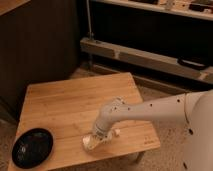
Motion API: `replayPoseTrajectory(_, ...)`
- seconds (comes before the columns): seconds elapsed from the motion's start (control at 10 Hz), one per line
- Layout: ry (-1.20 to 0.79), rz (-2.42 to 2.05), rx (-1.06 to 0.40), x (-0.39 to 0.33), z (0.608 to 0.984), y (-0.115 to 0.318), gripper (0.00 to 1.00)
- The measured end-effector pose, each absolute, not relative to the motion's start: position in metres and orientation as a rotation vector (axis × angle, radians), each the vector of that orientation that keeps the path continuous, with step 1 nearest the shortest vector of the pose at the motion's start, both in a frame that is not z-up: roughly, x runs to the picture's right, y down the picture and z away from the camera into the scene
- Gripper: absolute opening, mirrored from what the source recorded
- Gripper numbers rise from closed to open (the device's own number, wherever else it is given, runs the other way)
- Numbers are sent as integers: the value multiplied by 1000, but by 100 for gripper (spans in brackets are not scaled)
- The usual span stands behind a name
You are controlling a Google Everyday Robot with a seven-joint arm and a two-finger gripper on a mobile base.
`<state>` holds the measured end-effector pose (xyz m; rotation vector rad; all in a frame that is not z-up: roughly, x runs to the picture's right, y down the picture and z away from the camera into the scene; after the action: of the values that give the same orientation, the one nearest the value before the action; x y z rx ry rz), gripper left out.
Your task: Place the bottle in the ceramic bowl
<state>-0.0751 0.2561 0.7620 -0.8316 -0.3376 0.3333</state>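
The pale bottle is on the wooden table near its front edge, partly covered by my gripper. My gripper comes in from the right on the white arm and is down on the bottle, touching or nearly touching it. A small white part shows just right of the gripper. The black glossy ceramic bowl sits at the table's front left corner, about a bowl's width left of the bottle, with nothing in it.
The table's front edge runs just below the bottle and the bowl. A dark cabinet wall stands behind the table on the left. A low metal shelf rail runs behind it on the right. Speckled floor surrounds the table.
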Motion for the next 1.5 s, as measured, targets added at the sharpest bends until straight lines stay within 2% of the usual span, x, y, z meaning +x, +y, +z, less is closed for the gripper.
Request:
replayPoseTrajectory(0.4,-327,325,-830,-75,763,256,65)
replayPoseTrajectory(0.5,-322,326,-829,-75,764,256,62)
replayPoseTrajectory(0.6,-319,326,-829,-75,764,256,56)
replayPoseTrajectory(0.8,-315,329,-825,-75,765,255,36)
replayPoseTrajectory(0.9,-314,330,-827,-76,765,255,32)
replayPoseTrajectory(1.5,-297,325,-838,-78,769,255,32)
